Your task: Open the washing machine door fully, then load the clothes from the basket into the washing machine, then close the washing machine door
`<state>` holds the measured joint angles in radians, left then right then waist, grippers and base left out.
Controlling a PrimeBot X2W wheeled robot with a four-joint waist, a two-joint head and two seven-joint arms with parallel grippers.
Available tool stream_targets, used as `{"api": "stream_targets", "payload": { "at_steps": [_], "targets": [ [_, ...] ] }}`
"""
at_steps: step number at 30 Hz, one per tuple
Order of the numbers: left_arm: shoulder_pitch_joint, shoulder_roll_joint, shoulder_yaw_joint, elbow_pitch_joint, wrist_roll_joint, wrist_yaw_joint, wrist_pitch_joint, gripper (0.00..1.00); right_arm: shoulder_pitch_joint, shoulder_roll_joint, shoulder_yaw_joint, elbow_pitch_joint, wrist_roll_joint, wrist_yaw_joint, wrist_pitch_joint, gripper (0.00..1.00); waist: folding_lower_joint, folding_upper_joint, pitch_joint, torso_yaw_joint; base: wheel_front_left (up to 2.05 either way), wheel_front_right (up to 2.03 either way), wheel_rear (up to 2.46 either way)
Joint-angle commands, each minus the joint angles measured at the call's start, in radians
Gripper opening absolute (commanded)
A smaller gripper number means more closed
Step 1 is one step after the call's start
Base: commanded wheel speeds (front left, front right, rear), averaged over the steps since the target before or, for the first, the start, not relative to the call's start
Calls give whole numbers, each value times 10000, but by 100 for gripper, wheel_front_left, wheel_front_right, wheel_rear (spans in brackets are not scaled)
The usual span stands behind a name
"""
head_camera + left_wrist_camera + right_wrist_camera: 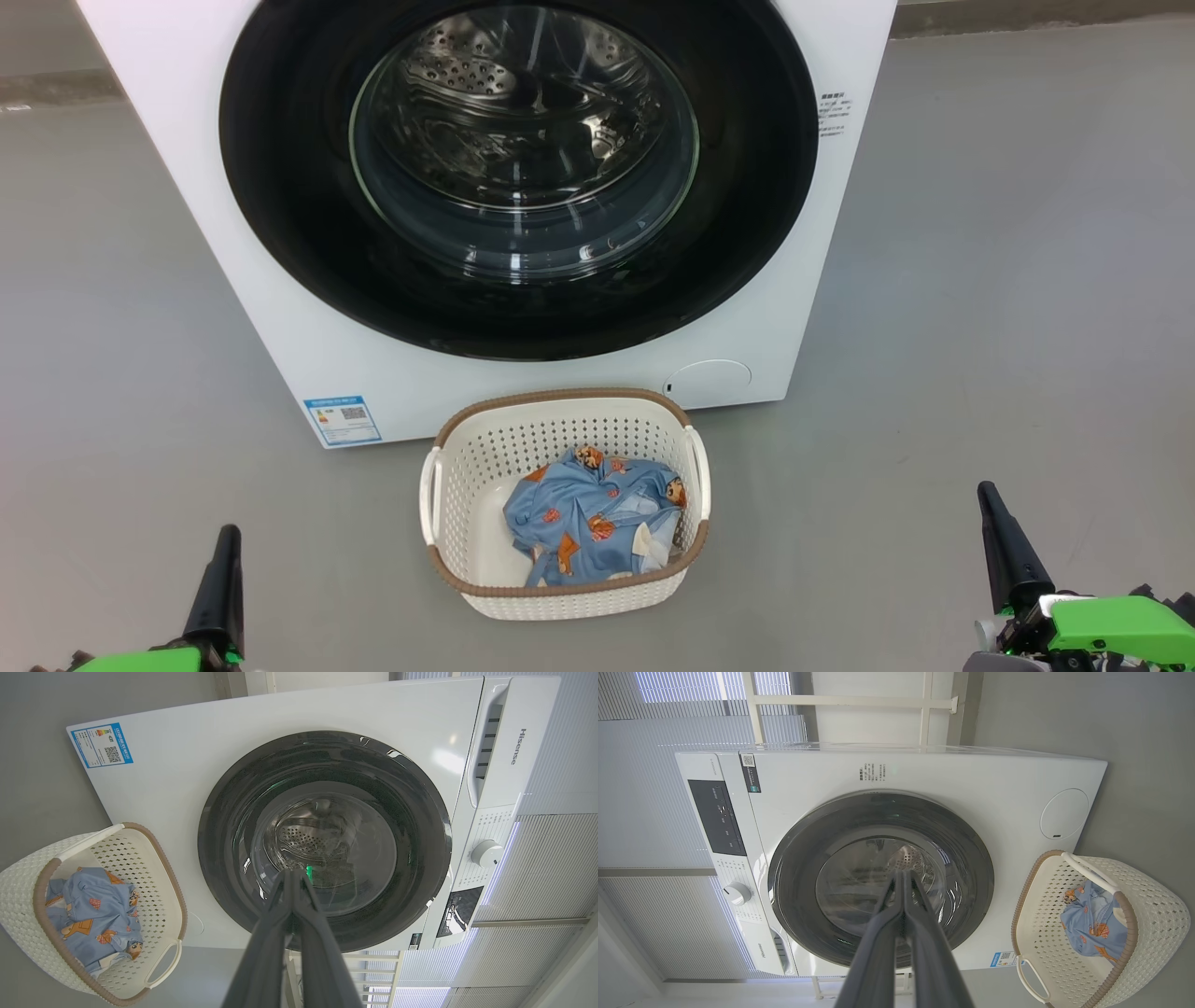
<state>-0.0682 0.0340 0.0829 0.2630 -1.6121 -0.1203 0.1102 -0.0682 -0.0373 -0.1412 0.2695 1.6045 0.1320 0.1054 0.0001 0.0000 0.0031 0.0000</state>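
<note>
The white washing machine (280, 308) stands ahead with its door (280, 187) slightly ajar; through the glass bowl the steel drum (504, 84) shows. On the floor before it sits the cream basket (467, 467) holding the blue bear-print clothes (583, 527). My left gripper (224, 541) rests low at the left, fingers together, holding nothing. My right gripper (991, 504) rests low at the right, also shut and holding nothing. Both are well short of the door. Both wrist views show the slightly ajar door (411, 793) (794, 858), the basket (28, 933) (1157, 896) and the shut fingers (292, 877) (903, 877).
Grey floor (1008, 280) spreads on both sides of the machine. A blue label sticker (342, 420) and a round white flap (708, 381) sit low on its front. The control panel with a dial (486, 853) runs along the machine's top. Pale slatted walls stand behind.
</note>
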Motion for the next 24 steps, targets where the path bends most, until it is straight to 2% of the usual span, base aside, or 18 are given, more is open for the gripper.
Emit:
{"api": "stream_targets", "payload": {
  "at_steps": [1,24],
  "targets": [
    [-399,162,320,-180,45,-104,39,0,-397,-129,278,-248,44,-13,76,0,-1,0,0,0,0,0,0],
    [-399,162,320,-180,45,-104,40,0,-397,-129,278,-248,45,-13,76,0,-1,0,0,0,0,0,0]
  ]
}}
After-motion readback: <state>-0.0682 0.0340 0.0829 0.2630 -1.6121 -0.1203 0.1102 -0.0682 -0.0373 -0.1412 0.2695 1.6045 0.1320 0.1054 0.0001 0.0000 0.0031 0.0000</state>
